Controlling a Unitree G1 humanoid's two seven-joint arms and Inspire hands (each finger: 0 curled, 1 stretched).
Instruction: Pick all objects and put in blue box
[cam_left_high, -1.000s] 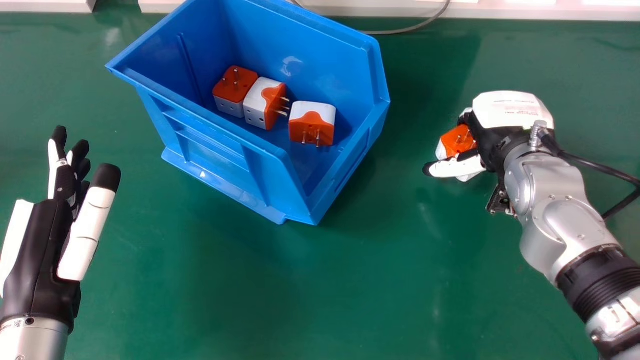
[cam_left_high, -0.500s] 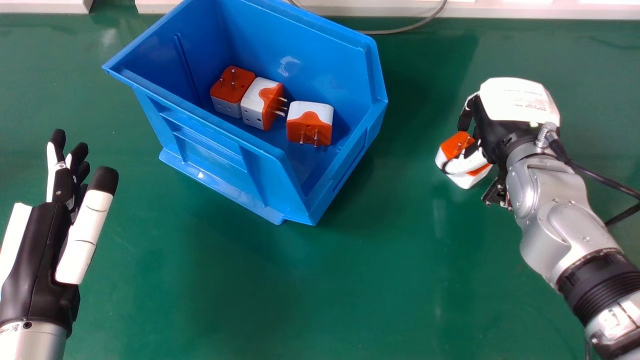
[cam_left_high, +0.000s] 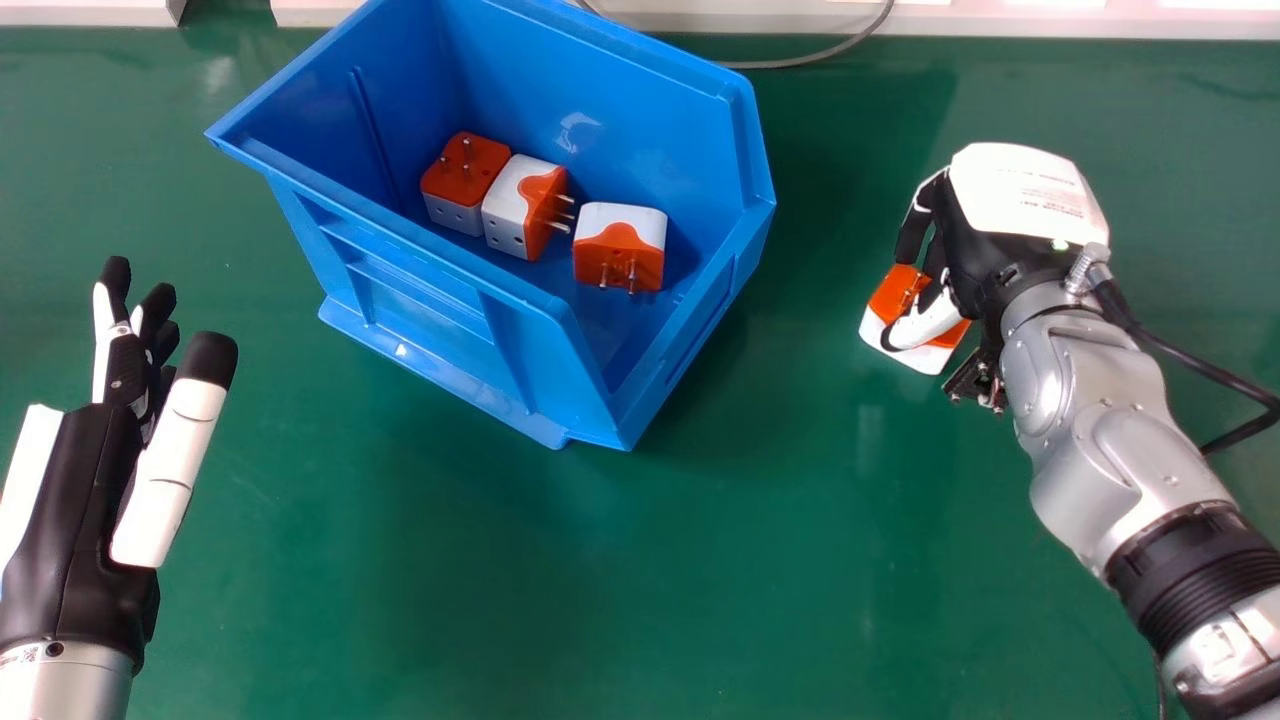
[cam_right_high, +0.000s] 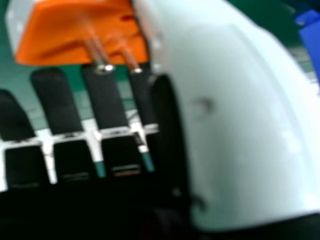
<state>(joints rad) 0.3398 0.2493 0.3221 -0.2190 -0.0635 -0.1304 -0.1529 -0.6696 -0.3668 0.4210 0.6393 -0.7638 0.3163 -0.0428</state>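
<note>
Plug adapter (cam_left_high: 884, 298), orange and white: right of blue box (cam_left_high: 440, 330), grasped in curled fingers of right hand (cam_left_high: 985, 245). Inside box, three more adapters (cam_left_high: 620, 250). At view's left, left hand (cam_left_high: 70, 500), fingers extended.

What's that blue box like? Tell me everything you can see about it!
The blue box looks like shiny, hard plastic, with raised ribs outside and a ledge along its bottom. It's open on top and stands upright, at a slant, on the green table. Three orange and white plug adapters rest inside. It's between the left hand and right hand, touching neither.
</note>
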